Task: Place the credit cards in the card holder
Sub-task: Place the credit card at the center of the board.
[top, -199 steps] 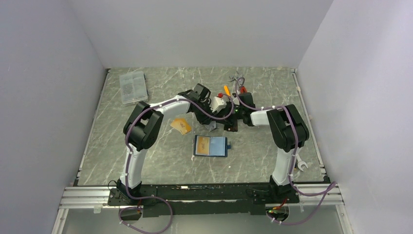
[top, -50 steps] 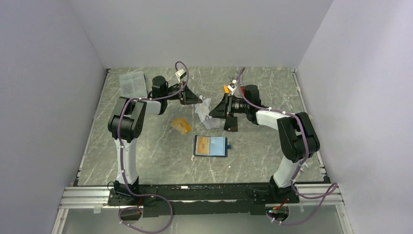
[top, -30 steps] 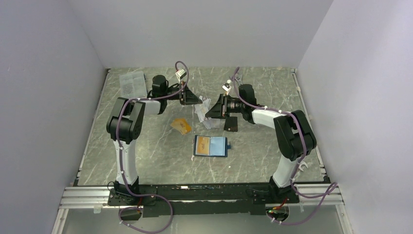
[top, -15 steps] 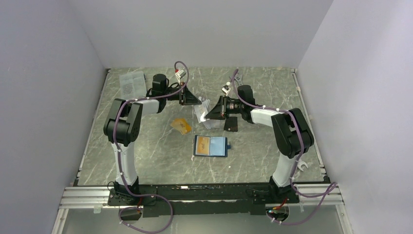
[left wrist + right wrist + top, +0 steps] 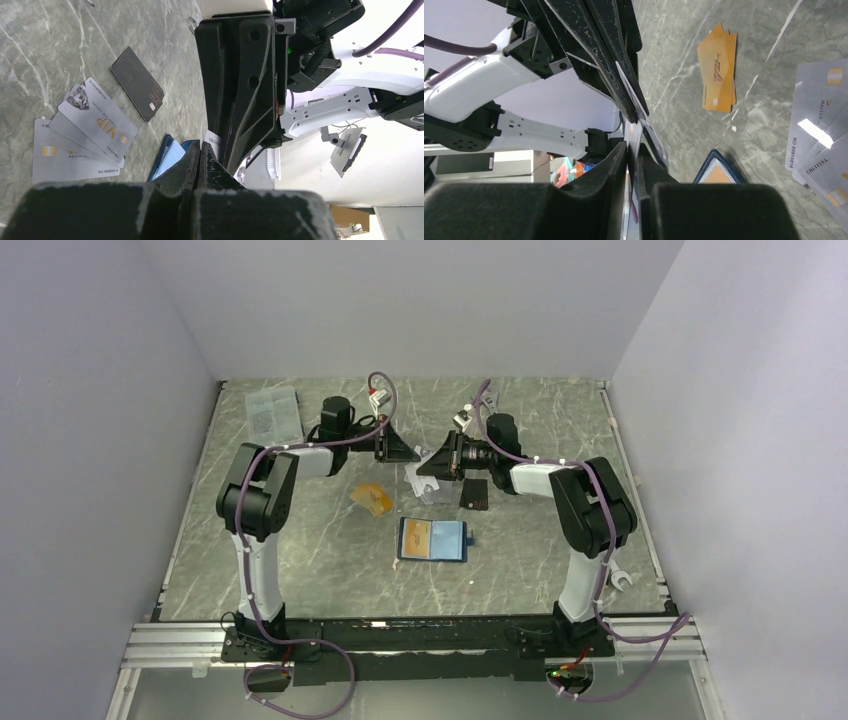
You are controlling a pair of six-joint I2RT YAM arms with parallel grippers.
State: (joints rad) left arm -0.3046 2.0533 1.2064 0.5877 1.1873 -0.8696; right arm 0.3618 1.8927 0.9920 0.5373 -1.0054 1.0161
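Left pincer [image 5: 198, 150] clamps a silvery card [image 5: 211, 141]; right pincer [image 5: 633, 145] sits narrowly round it, grip unclear.
Mistimed release could drop it onto the bench [image 5: 320, 570], between the open card holder [image 5: 433, 539] and the far edge.

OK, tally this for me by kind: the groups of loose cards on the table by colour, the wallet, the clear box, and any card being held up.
Orange card group: 1
Silver card group: 1
Black card group: 1
Wallet: 1
Clear box: 1
Silver card in the left pincer: 1
Total: 6
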